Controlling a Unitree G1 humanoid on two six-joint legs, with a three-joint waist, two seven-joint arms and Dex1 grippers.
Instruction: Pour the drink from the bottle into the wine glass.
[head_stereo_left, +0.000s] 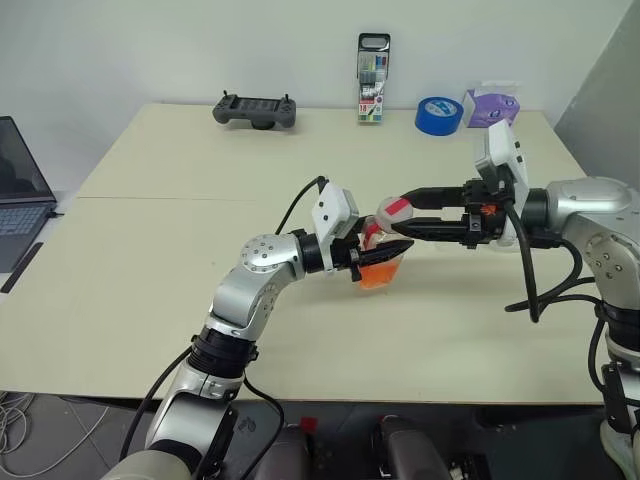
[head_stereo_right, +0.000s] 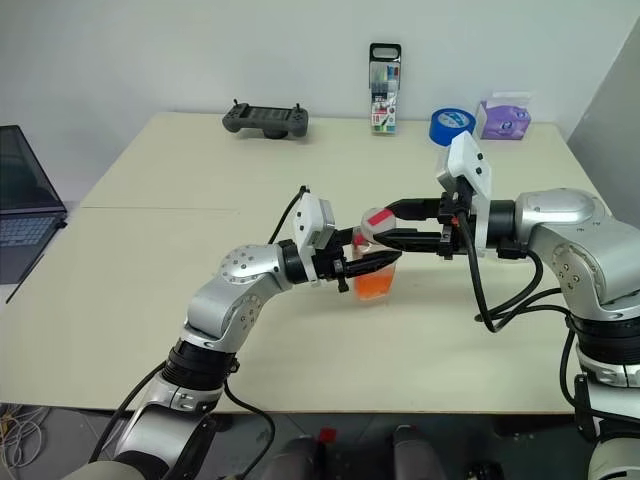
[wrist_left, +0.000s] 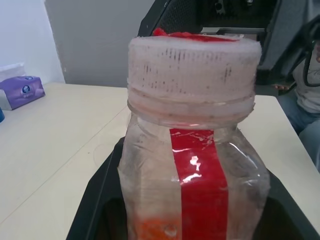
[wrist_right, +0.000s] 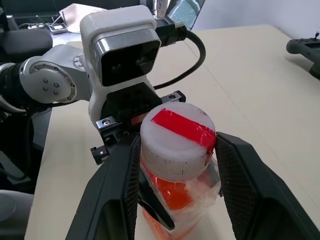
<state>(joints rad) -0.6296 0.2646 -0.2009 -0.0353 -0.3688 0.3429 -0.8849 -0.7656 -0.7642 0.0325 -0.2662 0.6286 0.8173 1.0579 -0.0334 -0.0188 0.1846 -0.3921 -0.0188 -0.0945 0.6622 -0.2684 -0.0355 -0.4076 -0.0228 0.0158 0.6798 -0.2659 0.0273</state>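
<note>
The left claw (head_stereo_left: 392, 250) reaches in from the robot's left, roughly level, and is clamped tight on the body of the bottle (head_stereo_left: 381, 252), which it holds above the table (head_stereo_left: 200, 250) near the middle. The bottle leans, its white cap (head_stereo_left: 391, 212) tipped toward the right claw. The orange drink (head_stereo_left: 380, 272) sits in the lower part of the bottle, below the left claw's fingers (head_stereo_left: 385, 255).

The right claw (head_stereo_left: 408, 212) comes in from the opposite side, pointing toward the left claw. Its two black fingers (wrist_right: 240, 185) stand one on each side of the cap, part-way open. In the right wrist view they lie close beside the cap, but it is not clear that they press on it. The cap is on the bottle, with a red strip across its top.

Beyond both claws, along the far edge of the table, stand a black game controller (head_stereo_left: 256, 110), a tall clear marker case (head_stereo_left: 373, 80), a roll of blue tape (head_stereo_left: 437, 115) and a purple tissue pack (head_stereo_left: 490, 106). A laptop (head_stereo_left: 20, 195) lies well off to the left claw's side.
</note>
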